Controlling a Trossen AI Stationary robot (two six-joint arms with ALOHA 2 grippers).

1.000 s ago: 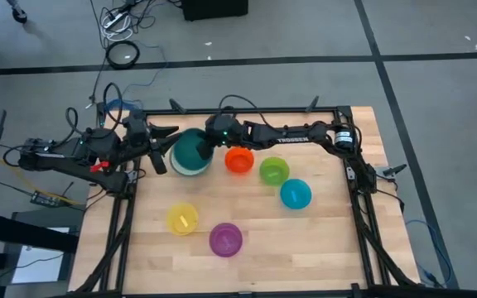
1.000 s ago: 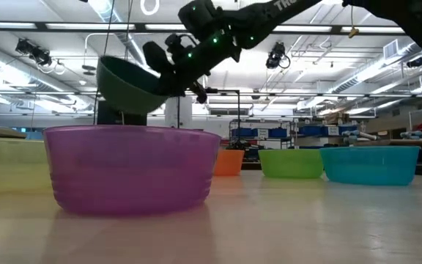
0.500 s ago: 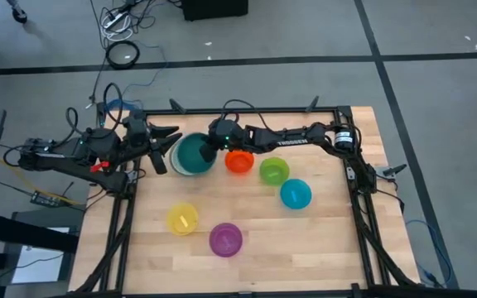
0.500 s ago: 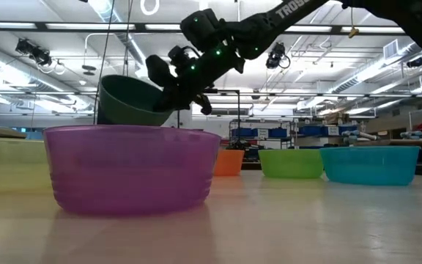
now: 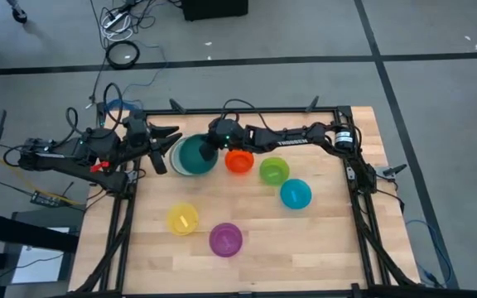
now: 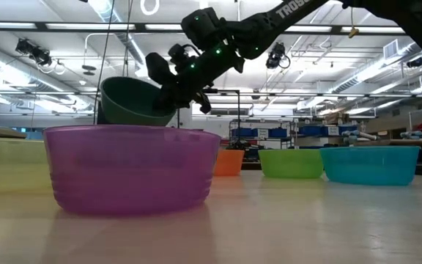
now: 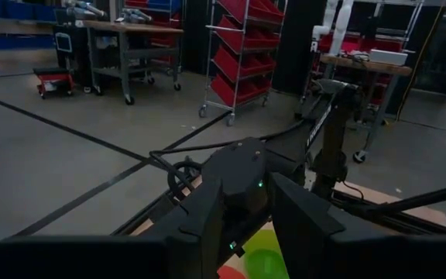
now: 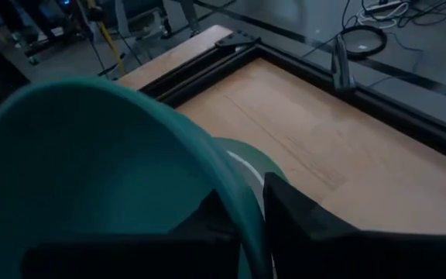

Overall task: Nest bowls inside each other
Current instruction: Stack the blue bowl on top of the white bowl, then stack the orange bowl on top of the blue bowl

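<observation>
A teal bowl [image 5: 194,156] sits tilted inside a larger pale stack at the table's far left, whose white rim [image 8: 241,167] and sage green rim [image 8: 268,177] show beside it. My right gripper [image 5: 212,147] is shut on the teal bowl's rim. In the low view the teal bowl [image 6: 132,103] leans, its base hidden behind the purple bowl [image 6: 130,169]. My left gripper [image 5: 165,149] waits open just left of the stack, holding nothing. Orange [image 5: 238,161], lime green [image 5: 274,171], blue [image 5: 295,194], yellow [image 5: 182,219] and purple [image 5: 225,239] bowls stand apart on the table. My right gripper has the teal bowl's rim [image 8: 246,208] on the side toward the table's right, one finger [image 8: 214,218] inside the bowl and one [image 8: 294,211] outside. The fingers come slanting down from the right. The bowl is tilted, its lower part inside the pale bowls.
The table's dark frame rails [image 5: 247,109] run along its far, left and right edges. Bare wood [image 5: 305,248] lies at the near right. My left arm [image 5: 81,153] reaches in over the left rail, close to the stack.
My right gripper has gone down a little with the teal bowl. The bowl has sunk into the pale bowls and now leans less steeply than before.
</observation>
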